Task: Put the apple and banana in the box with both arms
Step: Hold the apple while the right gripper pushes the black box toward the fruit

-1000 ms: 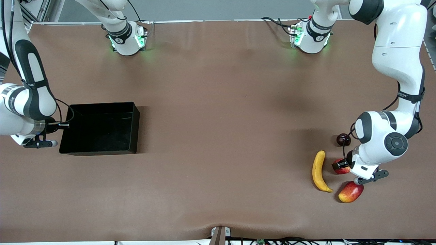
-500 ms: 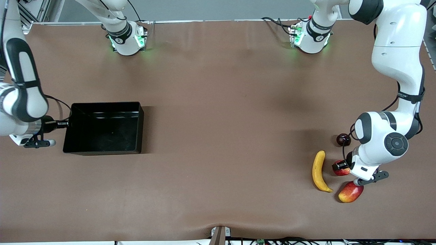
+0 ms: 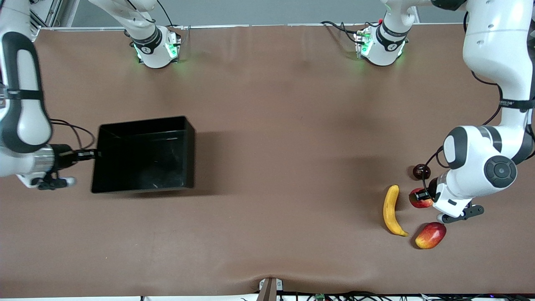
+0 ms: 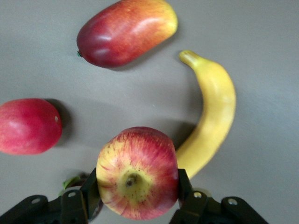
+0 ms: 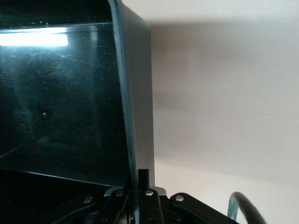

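L gripper (image 4: 135, 205) at lower centre of left wrist view clamps apple (image 4: 137, 171) across its firm, smooth, light middle, above banana (image 3: 392, 210); R gripper (image 3: 90, 154) pinches stiff glossy wall of box (image 3: 144, 155), mid-left in front view, likely slippery.

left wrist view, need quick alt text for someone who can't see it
The left gripper is shut on a red-and-yellow streaked apple, lifted above the brown table. Below lie a curved yellow banana, a red-yellow mango and a plain red fruit.
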Tool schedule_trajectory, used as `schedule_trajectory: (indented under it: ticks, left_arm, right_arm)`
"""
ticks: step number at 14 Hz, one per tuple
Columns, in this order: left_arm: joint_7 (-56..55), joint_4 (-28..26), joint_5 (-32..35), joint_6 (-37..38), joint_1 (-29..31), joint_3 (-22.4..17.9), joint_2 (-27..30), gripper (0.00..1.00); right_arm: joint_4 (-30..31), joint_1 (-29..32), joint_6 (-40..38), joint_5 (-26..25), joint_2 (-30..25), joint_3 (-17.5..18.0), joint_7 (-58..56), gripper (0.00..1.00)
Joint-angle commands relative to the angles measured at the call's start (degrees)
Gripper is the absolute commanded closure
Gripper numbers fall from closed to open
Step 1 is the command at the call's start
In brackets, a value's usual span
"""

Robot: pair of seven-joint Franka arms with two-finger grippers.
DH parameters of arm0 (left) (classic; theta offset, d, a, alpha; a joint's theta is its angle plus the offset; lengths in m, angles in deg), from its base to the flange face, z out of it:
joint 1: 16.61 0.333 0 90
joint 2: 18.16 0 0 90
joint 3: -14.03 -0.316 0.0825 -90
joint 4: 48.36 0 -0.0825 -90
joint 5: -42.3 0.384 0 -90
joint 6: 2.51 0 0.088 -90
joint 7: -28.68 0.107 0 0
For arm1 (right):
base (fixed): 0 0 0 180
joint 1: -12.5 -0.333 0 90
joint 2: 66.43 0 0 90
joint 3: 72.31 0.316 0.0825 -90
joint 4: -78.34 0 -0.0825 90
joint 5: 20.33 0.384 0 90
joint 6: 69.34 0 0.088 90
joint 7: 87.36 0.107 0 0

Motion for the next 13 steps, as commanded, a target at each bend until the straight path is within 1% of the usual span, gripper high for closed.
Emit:
schedule_trajectory:
  ticks: [1, 3, 6, 10, 12, 13]
  left_arm:
    - [0.1, -1.5, 1.3, 1.7, -0.5, 0.7, 2.9, 1.0]
    - [0.1, -2.2, 1.3, 2.0, -0.5, 0.8, 3.7, 1.0]
    - [0.1, -4.0, 1.7, 2.0, -0.4, 0.8, 5.5, 1.0]
    - [-0.1, -5.3, 1.6, 2.7, -0.3, 0.8, 6.8, 1.0]
    - [-0.5, -5.1, 1.6, 3.9, -0.4, 0.8, 6.9, 1.0]
    - [-0.5, -5.2, 1.6, 4.0, -0.4, 0.8, 6.9, 1.0]
  right_arm:
    - [-2.1, -7.1, -0.8, 5.4, -0.4, -0.3, 6.8, 1.0]
    - [-2.1, -12.8, 2.8, 7.8, -0.1, -0.4, 12.2, 1.0]
    - [-2.1, -22.5, 9.2, 8.2, 1.7, -0.4, 20.2, 1.0]
    - [-2.2, -30.8, 17.7, 10.4, 5.3, -0.4, 26.3, 1.0]
    - [-2.3, -33.5, 22.5, 12.0, 8.1, -0.4, 30.8, 1.0]
    - [-2.3, -35.2, 24.6, 12.0, 9.2, -0.4, 31.4, 1.0]
